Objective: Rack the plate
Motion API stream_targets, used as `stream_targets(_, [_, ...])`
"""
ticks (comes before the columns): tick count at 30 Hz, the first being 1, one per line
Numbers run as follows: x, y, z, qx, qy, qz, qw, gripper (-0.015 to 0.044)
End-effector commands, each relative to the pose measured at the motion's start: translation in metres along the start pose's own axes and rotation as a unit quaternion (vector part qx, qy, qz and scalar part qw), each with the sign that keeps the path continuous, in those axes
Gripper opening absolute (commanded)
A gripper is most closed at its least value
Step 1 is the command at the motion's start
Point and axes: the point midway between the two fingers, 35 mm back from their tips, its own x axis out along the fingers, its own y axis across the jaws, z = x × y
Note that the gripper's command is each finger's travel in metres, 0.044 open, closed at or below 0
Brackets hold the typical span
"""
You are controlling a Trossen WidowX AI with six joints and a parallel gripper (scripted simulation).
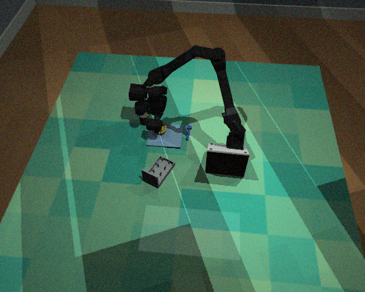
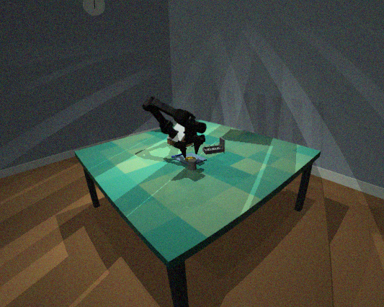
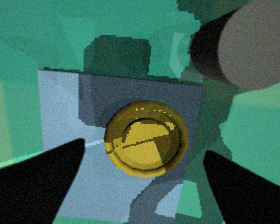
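The yellow round plate [image 1: 163, 129] [image 2: 189, 158] [image 3: 144, 140] lies flat on a light-blue square board. My gripper [image 1: 155, 126] [image 2: 191, 155] [image 3: 145, 150] is open and empty, pointing down over the plate. In the wrist view one finger is on each side of the plate, with a gap to its rim; the two gaps are about equally wide at the tips. How high the tips are above the board is hard to tell. The grey dish rack [image 1: 150, 178] [image 2: 222, 144] stands on the table with its small rails showing, apart from the board. It is outside the wrist view.
The light-blue board [image 1: 169, 141] [image 3: 83, 200] lies under the plate. A grey cylindrical cup [image 2: 191, 165] [image 3: 256, 45] stands close beside the board, near my gripper. A small blue utensil [image 1: 188, 133] lies at the board's other side. The arm's box-like base [image 1: 227, 164] stands to the right in the top view.
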Motion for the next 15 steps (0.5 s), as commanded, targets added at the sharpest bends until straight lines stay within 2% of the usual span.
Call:
stream_targets(1, [0.007,0.0,-0.001,-0.002,0.001,-0.001,1.0,0.04])
stream_targets(15, [0.029,-0.002,-0.004,-0.002,0.001,-0.002,1.0,0.04])
